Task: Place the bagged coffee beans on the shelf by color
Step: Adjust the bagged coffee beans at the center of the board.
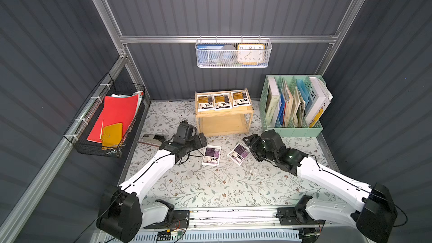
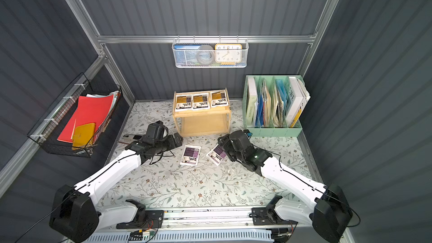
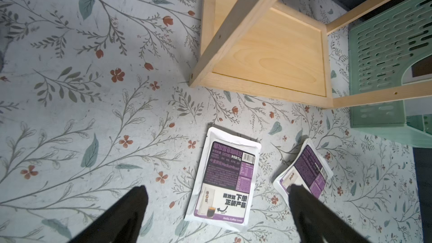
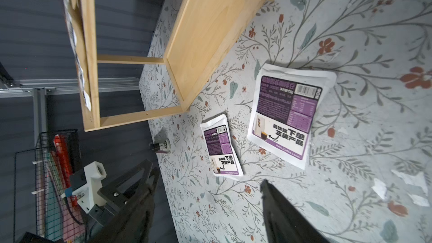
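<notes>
Tops: high, downward (near-twin) | wrists: low, close | shared: purple pouches (image 3: 225,178)

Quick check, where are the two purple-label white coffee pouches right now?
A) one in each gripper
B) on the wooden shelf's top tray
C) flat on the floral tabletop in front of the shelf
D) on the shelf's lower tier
C: both purple-label white pouches lie flat on the floral tabletop in front of the light wooden shelf; its lower tier is bare, and three yellow-orange-label pouches fill the top tray.
</notes>
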Controlling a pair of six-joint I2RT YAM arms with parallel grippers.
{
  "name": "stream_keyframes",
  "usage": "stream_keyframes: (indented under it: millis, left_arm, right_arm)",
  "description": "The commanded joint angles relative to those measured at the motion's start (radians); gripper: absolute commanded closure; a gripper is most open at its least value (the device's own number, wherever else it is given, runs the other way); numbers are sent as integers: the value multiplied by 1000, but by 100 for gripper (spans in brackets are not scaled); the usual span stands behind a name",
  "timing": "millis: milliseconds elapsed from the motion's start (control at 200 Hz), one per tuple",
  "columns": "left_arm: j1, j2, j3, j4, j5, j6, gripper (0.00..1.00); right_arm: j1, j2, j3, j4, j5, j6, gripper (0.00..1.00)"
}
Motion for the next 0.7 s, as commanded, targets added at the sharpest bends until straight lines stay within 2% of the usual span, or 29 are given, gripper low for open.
stream_keyframes:
  millis: [0,255,420,695]
  left_arm:
    - [2,13,-34,11,8,25,0]
    - [2,34,-88,52,43,25,0]
    - [2,43,-95,65,17,37,0]
    - [2,48,-108,95,2,11,0]
  right_arm:
    - [14,28,25,-11,-51,-66,25]
    - [37,121,17,59,-141,-159,25]
    - [42,156,26,70,-205,-243,25]
    - [43,134,41,-25,-225,-409,25]
